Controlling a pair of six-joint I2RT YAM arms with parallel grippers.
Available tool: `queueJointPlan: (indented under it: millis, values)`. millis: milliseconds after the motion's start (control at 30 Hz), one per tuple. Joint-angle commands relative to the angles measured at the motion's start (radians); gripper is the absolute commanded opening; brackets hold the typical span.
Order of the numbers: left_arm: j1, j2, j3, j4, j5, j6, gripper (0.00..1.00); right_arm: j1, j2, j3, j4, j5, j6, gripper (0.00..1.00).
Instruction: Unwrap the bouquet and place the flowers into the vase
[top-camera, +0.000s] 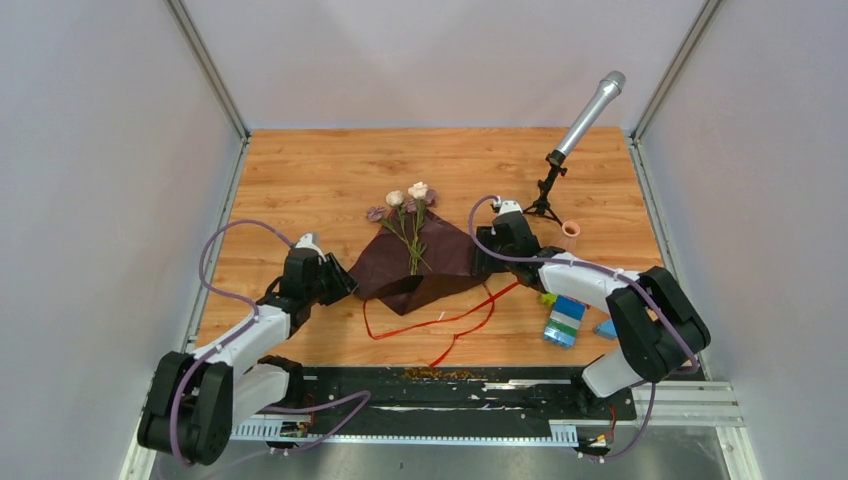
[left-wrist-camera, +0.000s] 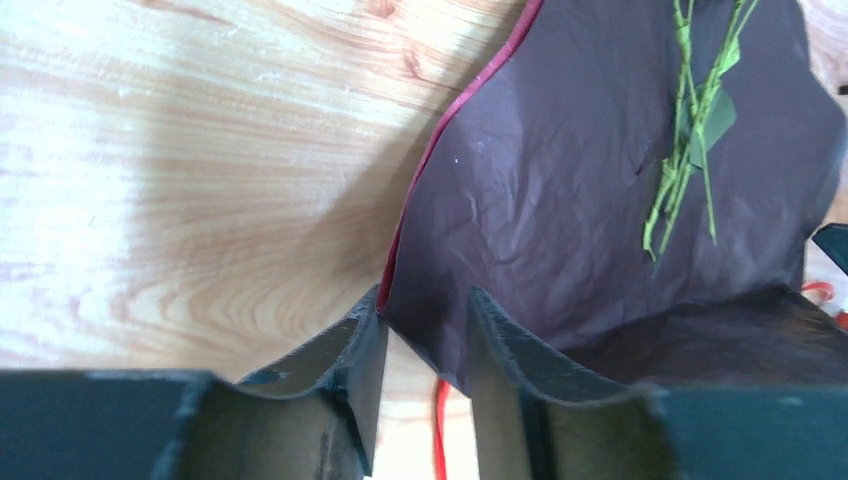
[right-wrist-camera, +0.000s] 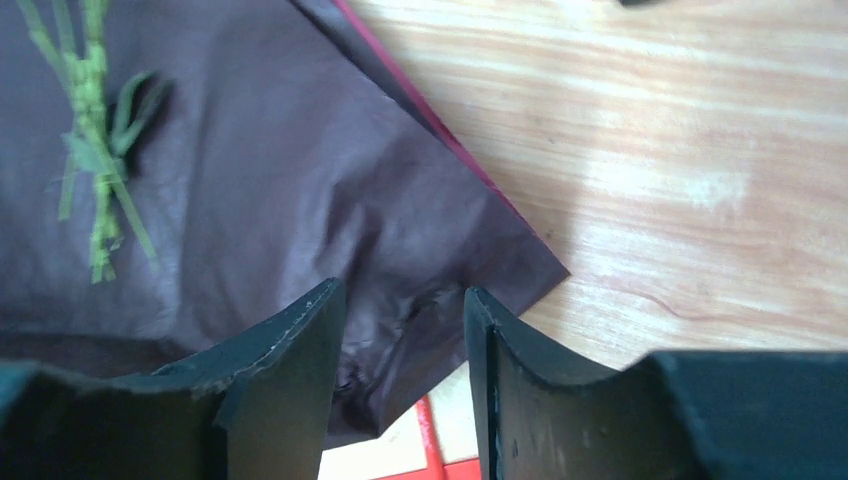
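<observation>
left tool (left-wrist-camera: 425, 300) spread astride wrapping paper (left-wrist-camera: 560, 200) corner, arm stretched low | right tool (right-wrist-camera: 403, 290) spread, opposite corner

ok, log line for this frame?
wrapping paper spread open | ribbon loose | flowers lying on paper | left gripper open at paper corner | right gripper open at opposite corner | vase no flowers

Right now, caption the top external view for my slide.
Left gripper and right gripper at opposite corners of the opened wrapping paper; flowers lie on it, ribbon loose.
</observation>
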Motion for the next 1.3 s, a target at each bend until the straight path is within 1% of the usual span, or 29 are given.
queueJointPlan:
  millis: [0, 67, 100, 200, 300, 433, 500, 567, 667, 733, 867, 1000, 1133, 1267]
  values:
    - [0.005, -0.127, 0.057, -0.157, 0.007, 0.05, 0.51, -0.001, -0.078, 0.099, -0.06, -0.154, -0.09, 0.5]
    - [0.005, -0.182, 0.07, -0.212, -0.004, 0.058, 0.6, 0.0, -0.076, 0.134, -0.072, -0.214, -0.098, 0.52]
    - [0.005, -0.205, 0.079, -0.235, -0.007, 0.062, 0.62, 0.001, -0.071, 0.152, -0.075, -0.243, -0.101, 0.53]
    - [0.005, -0.255, 0.113, -0.295, -0.006, 0.072, 0.66, 0.011, -0.029, 0.215, -0.083, -0.328, -0.103, 0.52]
    - [0.004, -0.269, 0.147, -0.313, 0.016, 0.083, 0.69, 0.039, 0.017, 0.262, -0.085, -0.39, -0.102, 0.5]
    - [0.003, -0.25, 0.176, -0.288, 0.081, 0.09, 0.69, 0.077, 0.061, 0.287, -0.088, -0.434, -0.094, 0.43]
    - [-0.004, -0.238, 0.182, -0.27, 0.103, 0.087, 0.69, 0.089, 0.064, 0.277, -0.088, -0.458, -0.086, 0.39]
    - [-0.022, -0.229, 0.18, -0.238, 0.113, 0.074, 0.68, 0.101, 0.055, 0.253, -0.088, -0.484, -0.082, 0.38]
    - [-0.068, -0.205, 0.171, -0.164, 0.135, 0.036, 0.68, 0.121, 0.037, 0.21, -0.11, -0.511, -0.086, 0.35]
    - [-0.123, -0.181, 0.171, -0.12, 0.14, 0.018, 0.69, 0.138, 0.018, 0.175, -0.126, -0.522, -0.084, 0.34]
    - [-0.202, -0.127, 0.154, 0.008, 0.17, -0.021, 0.67, 0.168, -0.04, 0.089, -0.143, -0.522, -0.069, 0.33]
    - [-0.282, -0.089, 0.129, 0.088, 0.18, -0.046, 0.66, 0.19, -0.079, 0.028, -0.133, -0.509, -0.048, 0.33]
    - [-0.345, -0.034, 0.105, 0.114, 0.189, -0.052, 0.64, 0.203, -0.077, -0.002, -0.124, -0.493, -0.032, 0.33]
    - [-0.374, -0.005, 0.062, 0.133, 0.19, -0.047, 0.63, 0.218, -0.086, -0.042, -0.098, -0.46, -0.016, 0.33]
